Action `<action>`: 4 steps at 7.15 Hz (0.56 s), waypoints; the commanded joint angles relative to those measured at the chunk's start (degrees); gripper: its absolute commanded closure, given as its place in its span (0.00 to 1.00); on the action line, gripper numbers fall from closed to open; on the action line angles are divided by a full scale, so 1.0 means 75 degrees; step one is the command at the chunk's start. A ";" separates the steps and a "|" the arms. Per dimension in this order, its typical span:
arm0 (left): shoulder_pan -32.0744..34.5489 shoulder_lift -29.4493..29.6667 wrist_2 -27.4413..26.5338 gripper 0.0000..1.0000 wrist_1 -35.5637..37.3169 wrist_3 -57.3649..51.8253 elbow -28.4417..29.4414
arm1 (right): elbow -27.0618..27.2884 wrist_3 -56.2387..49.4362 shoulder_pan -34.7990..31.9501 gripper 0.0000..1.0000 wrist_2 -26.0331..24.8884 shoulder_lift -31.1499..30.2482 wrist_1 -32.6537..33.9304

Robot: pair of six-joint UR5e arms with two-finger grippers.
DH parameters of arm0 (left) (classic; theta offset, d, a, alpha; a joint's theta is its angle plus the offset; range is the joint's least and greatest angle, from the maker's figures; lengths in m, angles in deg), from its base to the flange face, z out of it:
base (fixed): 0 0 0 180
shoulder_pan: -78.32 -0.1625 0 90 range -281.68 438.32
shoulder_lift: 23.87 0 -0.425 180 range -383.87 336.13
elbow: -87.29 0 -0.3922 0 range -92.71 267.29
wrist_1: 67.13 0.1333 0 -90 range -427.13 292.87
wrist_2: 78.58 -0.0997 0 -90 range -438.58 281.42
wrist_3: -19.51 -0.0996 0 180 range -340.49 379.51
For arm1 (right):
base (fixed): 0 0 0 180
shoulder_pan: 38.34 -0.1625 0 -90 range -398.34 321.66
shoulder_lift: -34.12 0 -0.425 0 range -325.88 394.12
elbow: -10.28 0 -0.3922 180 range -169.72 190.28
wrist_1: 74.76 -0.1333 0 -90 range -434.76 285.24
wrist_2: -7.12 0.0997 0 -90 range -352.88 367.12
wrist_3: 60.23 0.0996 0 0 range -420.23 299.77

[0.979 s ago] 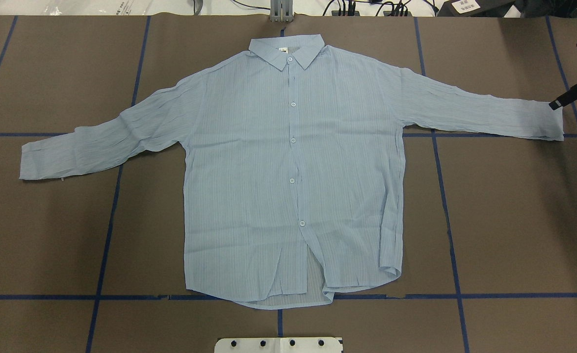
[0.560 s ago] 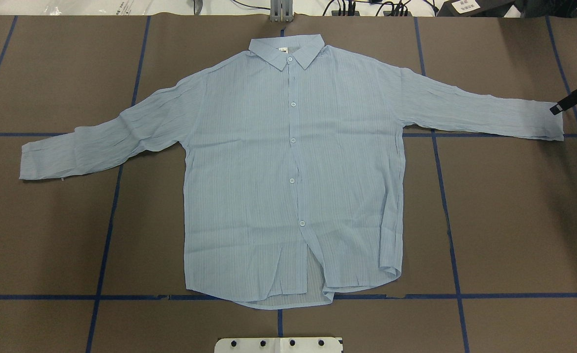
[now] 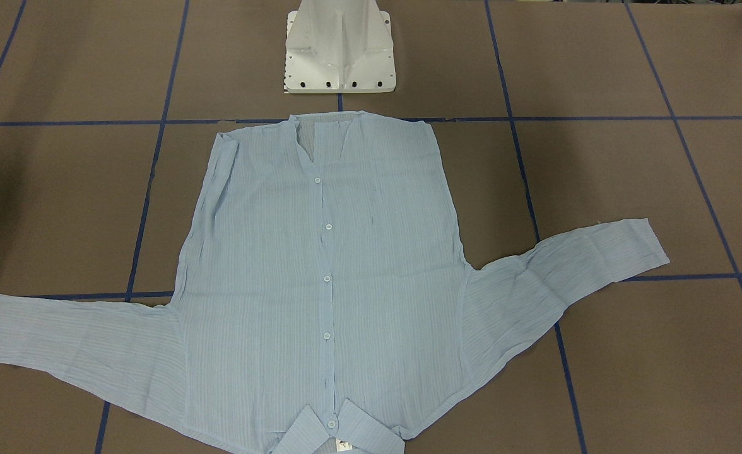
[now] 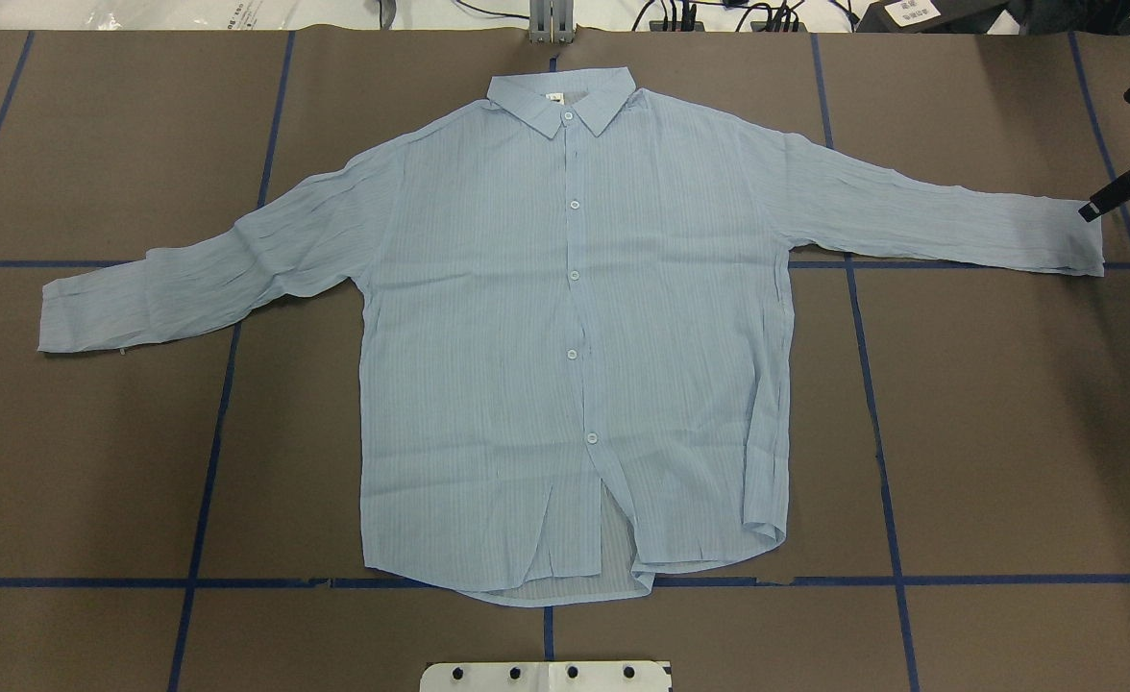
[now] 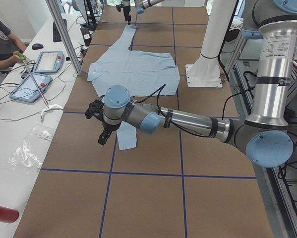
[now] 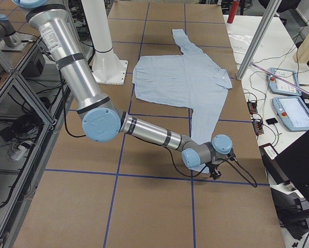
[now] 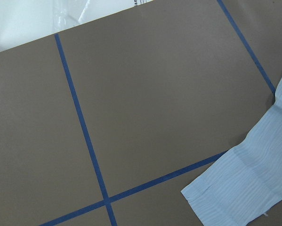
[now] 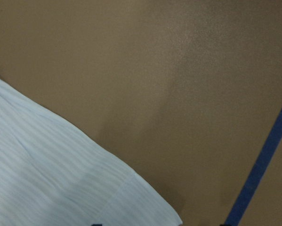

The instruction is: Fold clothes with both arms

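Observation:
The light blue striped shirt (image 4: 565,327) lies flat and buttoned on the brown table, collar at the far side and both sleeves spread out. Over its right cuff (image 4: 1074,235) hangs my right gripper (image 6: 214,174). One black finger (image 4: 1098,205) shows at the cuff's upper corner. In the right wrist view two dark fingertips sit far apart at the bottom edge, so it is open, with the cuff corner (image 8: 145,202) between them. My left gripper (image 5: 102,136) hovers beside the left cuff (image 7: 239,188). It shows only from the side, and it is open.
The white pedestal base (image 3: 339,57) stands just in front of the shirt's hem. Blue tape lines (image 4: 872,404) cross the table. A side bench (image 5: 19,114) with tablets, cables and a plastic bag runs along the far edge, and a person (image 5: 2,44) sits there.
The right gripper's finger has come down a little at the cuff. The shirt lies as before.

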 commanded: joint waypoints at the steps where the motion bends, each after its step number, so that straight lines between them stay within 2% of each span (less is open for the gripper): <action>1: 0.0006 0.0054 0.0014 0.00 0.0016 0.0009 -0.0004 | -0.0125 0.0003 0.0231 0.18 -0.0105 0.0104 0.0050; 4: 0.0005 0.0136 0.0014 0.00 0.0016 0.0009 -0.0004 | -0.0184 0.0003 0.0256 0.21 -0.0223 0.0081 0.0156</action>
